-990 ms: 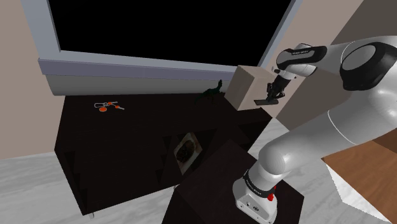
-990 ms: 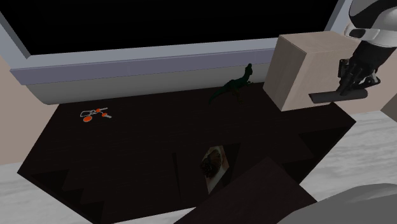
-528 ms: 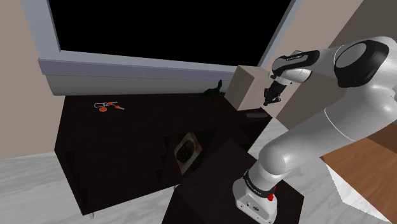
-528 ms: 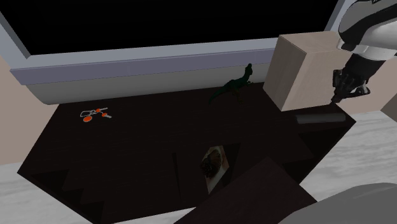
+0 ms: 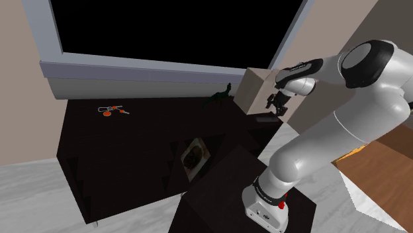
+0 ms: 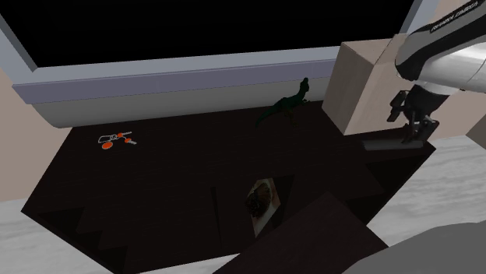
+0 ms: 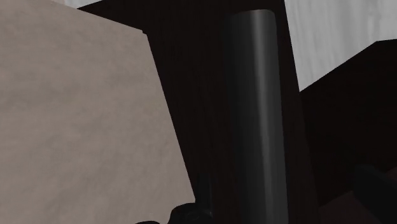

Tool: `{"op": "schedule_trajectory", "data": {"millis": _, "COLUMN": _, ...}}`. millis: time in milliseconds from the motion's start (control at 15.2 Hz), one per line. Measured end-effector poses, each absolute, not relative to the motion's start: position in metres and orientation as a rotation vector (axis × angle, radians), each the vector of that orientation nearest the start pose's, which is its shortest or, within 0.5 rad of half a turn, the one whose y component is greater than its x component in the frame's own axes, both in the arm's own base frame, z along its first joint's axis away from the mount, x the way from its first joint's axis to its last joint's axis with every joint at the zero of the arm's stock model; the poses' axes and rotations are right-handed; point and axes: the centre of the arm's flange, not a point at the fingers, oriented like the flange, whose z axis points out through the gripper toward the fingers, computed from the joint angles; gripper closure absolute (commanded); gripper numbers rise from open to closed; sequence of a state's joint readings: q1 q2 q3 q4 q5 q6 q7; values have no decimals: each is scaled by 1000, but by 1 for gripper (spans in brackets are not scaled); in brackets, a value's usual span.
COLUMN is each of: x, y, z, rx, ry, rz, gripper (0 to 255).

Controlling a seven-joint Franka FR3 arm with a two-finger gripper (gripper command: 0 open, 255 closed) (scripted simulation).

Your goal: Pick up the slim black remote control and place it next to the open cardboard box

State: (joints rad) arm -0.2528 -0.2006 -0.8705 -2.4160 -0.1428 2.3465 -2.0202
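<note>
Since a second ago the slim dark remote (image 6: 389, 144) has gone from hanging crosswise in the fingers to lying flat on the dark table (image 5: 132, 145), and the gripper (image 6: 405, 126) has let go and come down to just above it. The remote lies just beside the beige box (image 6: 366, 86), on the side toward the second exterior view's right. In the wrist view a narrow strip of table separates the remote (image 7: 257, 108) from the box wall (image 7: 83, 121), so the two are close but not touching.

The fingers stand wide apart and hold nothing. In the wrist view the gripper (image 7: 286, 181) straddles the remote's near end without touching it.

The placement looks done, so the risk lies in the retreat. The fingers hang low over the remote, and a sideways or tilting withdrawal could clip it. A clipped remote might slide away from the box or toward the table edge, which looks near in the second exterior view. Its rounded look suggests it may roll if nudged. A swing toward the box could also shove the box itself. A straight lift seems safest.
</note>
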Motion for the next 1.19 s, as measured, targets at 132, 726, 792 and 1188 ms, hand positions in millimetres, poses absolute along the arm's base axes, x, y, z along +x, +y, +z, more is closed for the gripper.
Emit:
{"op": "schedule_trajectory", "data": {"millis": 132, "x": 207, "y": -435, "z": 353, "rx": -2840, "ry": -1508, "rz": -88, "gripper": 0}}
{"op": "schedule_trajectory", "data": {"millis": 726, "x": 207, "y": -437, "z": 318, "rx": -2857, "ry": -1485, "rz": -92, "gripper": 0}}
{"op": "schedule_trajectory", "data": {"millis": 792, "x": 206, "y": -436, "z": 317, "rx": -2857, "ry": -1482, "rz": -89, "gripper": 0}}
{"op": "schedule_trajectory", "data": {"millis": 1188, "x": 208, "y": -432, "z": 317, "rx": -2843, "ry": -1486, "rz": -82, "gripper": 255}}
